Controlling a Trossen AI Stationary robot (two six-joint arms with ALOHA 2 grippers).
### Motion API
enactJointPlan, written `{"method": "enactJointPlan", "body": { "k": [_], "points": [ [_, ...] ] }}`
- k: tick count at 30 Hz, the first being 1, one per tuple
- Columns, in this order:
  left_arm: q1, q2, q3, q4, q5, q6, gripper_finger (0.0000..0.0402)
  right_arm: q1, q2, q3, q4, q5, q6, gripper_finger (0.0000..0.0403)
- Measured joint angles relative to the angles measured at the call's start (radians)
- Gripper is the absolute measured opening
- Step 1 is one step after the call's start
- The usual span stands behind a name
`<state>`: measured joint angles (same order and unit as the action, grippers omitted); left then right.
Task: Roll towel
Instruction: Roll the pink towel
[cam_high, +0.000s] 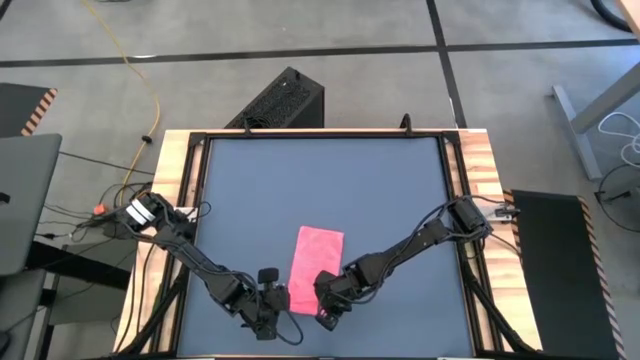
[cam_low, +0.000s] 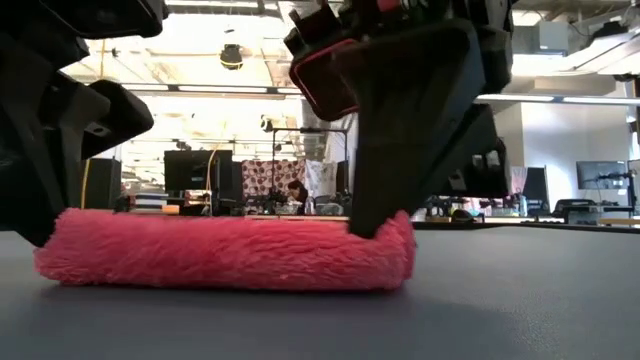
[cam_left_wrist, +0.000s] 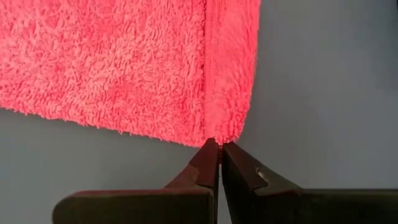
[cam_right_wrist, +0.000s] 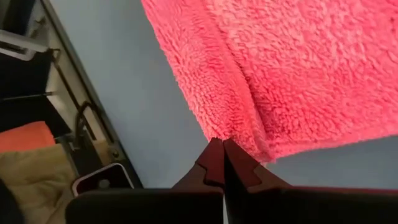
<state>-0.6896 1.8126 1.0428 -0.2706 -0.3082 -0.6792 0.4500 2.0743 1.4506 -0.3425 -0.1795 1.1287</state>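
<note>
Both end effectors pinched shut on the towel's near edge: left end effector at one corner, right end effector at the other. Towel lies on the dark grey mat, toward the counter's near side, its near edge folded over into a low roll. Mat bare beyond the far edge and to either side. Little mat left between the roll and the near rim.
</note>
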Motion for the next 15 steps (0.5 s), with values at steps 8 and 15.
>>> {"method": "enactJointPlan", "body": {
  "k": [8,15],
  "points": [
    [0.009,0.0,0.0,0.004,0.017,-0.022,0.0,0.007,0.0,0.001,-0.034,-0.003,0.013,0.0012],
    [0.03,0.0,0.0,0.041,0.06,-0.052,0.0,0.005,0.0,0.001,-0.042,-0.046,0.051,0.0012]
  ]
}}
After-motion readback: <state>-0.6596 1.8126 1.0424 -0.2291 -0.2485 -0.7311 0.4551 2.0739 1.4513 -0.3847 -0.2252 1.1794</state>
